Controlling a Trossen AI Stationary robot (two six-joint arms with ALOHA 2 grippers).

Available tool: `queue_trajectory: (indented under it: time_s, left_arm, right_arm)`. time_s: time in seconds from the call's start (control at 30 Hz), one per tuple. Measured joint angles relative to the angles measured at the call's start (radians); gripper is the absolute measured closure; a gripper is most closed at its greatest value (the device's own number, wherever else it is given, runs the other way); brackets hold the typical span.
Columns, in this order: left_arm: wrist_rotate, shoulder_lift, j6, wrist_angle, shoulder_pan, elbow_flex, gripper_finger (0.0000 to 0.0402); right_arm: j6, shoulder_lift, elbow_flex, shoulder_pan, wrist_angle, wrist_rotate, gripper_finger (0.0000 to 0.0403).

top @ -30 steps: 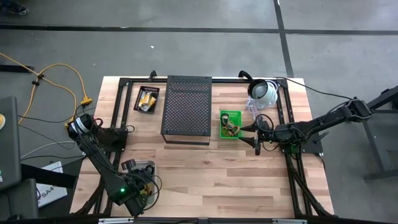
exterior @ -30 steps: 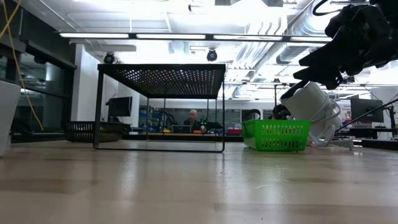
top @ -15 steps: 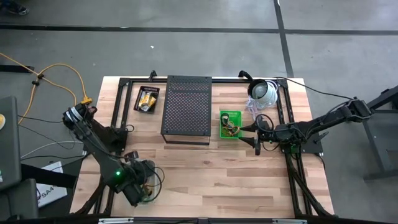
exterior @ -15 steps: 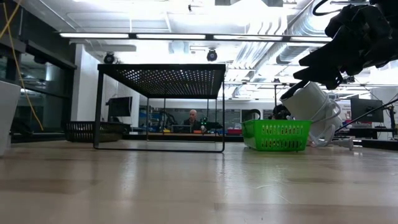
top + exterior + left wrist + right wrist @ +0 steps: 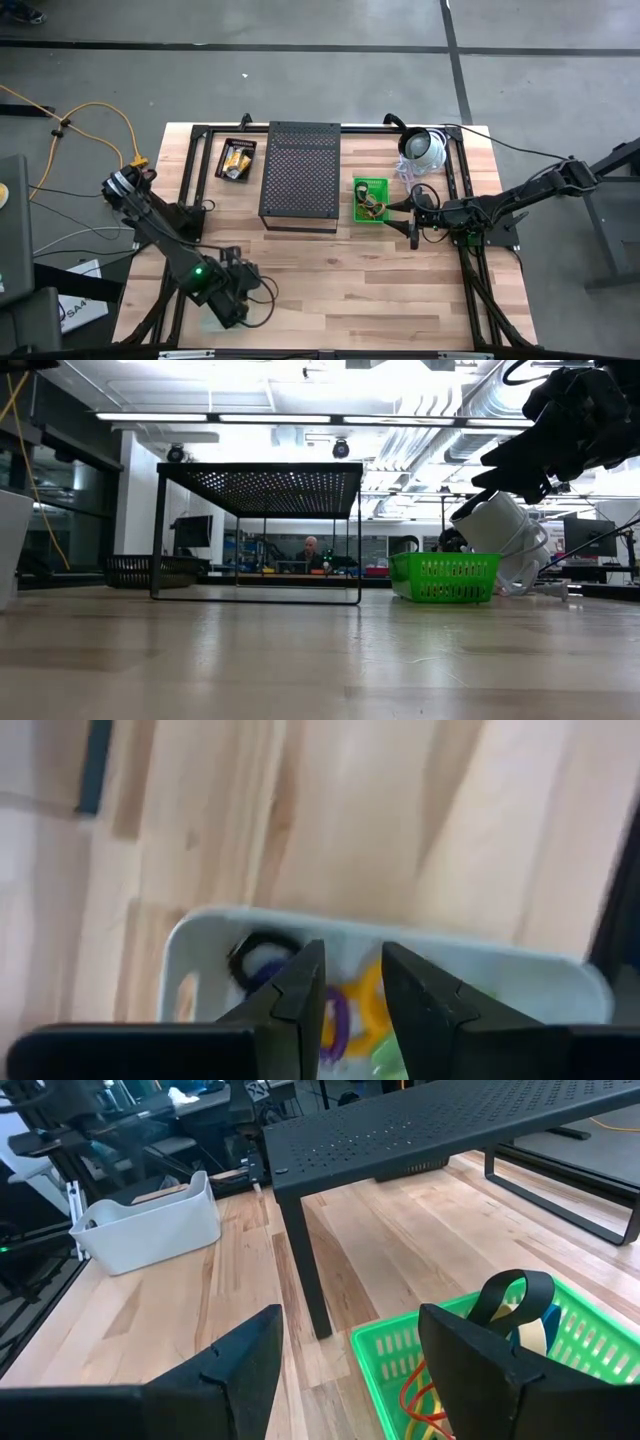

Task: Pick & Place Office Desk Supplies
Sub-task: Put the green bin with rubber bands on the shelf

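Note:
My left gripper (image 5: 234, 296) hangs over a white tray (image 5: 200, 935) at the table's near left. It points down, open by a narrow gap (image 5: 352, 952). Black (image 5: 258, 955), purple (image 5: 335, 1015), yellow (image 5: 370, 1005) and green (image 5: 390, 1055) loops lie in the tray. My right gripper (image 5: 412, 218) waits half open (image 5: 350, 1315) just right of the green basket (image 5: 369, 200), raised above it (image 5: 495, 478). The basket (image 5: 470, 1370) holds a black loop (image 5: 515, 1295), rubber bands and a tan roll. Yellow packets lie in a black tray (image 5: 238, 158).
A black mesh shelf (image 5: 300, 175) stands mid-table between the black tray and the green basket. A white dome device (image 5: 425, 148) with a cable sits at the far right. Bare wood stretches across the near middle (image 5: 350, 280). A person sits far behind the table (image 5: 311, 550).
My left arm has swung about its base, and its gripper has travelled toward the table's right edge, rising over the white tray and covering it in the high view. The right arm has kept still.

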Motion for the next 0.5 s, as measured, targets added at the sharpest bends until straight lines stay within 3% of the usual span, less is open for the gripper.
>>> queue_trajectory:
  time_s: [0.5]
  left_arm:
    - [-0.030, -0.001, 0.490, 0.244, 0.166, 0.000, 0.0306]
  right_arm:
    - [0.000, 0.000, 0.000, 0.000, 0.000, 0.000, 0.0180]
